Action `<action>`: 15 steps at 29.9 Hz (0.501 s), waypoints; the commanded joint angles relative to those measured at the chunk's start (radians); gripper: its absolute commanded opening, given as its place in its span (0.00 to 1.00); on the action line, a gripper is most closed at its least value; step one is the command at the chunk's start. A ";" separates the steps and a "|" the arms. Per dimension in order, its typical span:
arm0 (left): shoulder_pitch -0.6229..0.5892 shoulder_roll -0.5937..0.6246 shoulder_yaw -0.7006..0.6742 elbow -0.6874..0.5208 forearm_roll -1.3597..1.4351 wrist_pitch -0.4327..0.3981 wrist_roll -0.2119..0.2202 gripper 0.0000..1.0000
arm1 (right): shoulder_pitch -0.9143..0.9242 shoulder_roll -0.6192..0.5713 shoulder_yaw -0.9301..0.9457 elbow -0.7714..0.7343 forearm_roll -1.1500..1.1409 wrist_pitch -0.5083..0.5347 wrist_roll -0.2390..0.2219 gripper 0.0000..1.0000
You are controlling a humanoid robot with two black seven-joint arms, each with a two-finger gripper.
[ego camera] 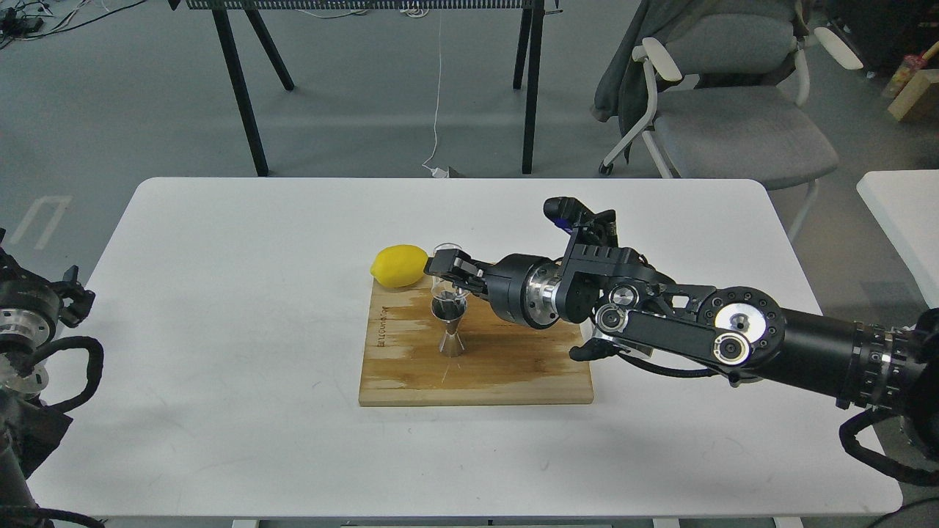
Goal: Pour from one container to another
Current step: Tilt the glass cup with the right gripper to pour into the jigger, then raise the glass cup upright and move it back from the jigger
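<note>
right gripper [443, 270] is clamped on the tiny glass cup [442, 273], held right above the steel jigger [450, 328] on the bamboo board [513, 370]; imo tip slowly, lip centred over that narrow mouth; lemon [398, 265] sits close; left one's at the table's left edge

Shiny steel jigger [450, 326], clear glass cup [443, 270], streaky wooden board [477, 367].

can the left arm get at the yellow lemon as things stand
Probably not easily. The left arm sits folded at the table's left edge, far from the yellow lemon at the wooden cutting board's back corner. Bare white table lies between, so nothing blocks it; distance is the doubt.
</note>
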 commanded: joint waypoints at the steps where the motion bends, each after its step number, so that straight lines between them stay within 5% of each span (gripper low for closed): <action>1: 0.000 0.000 0.000 0.000 0.000 0.000 0.000 1.00 | 0.004 -0.008 0.000 0.004 -0.004 0.008 0.000 0.27; 15: 0.000 0.000 0.000 0.000 0.000 0.000 0.000 1.00 | 0.013 -0.008 -0.001 -0.001 -0.017 0.008 0.000 0.27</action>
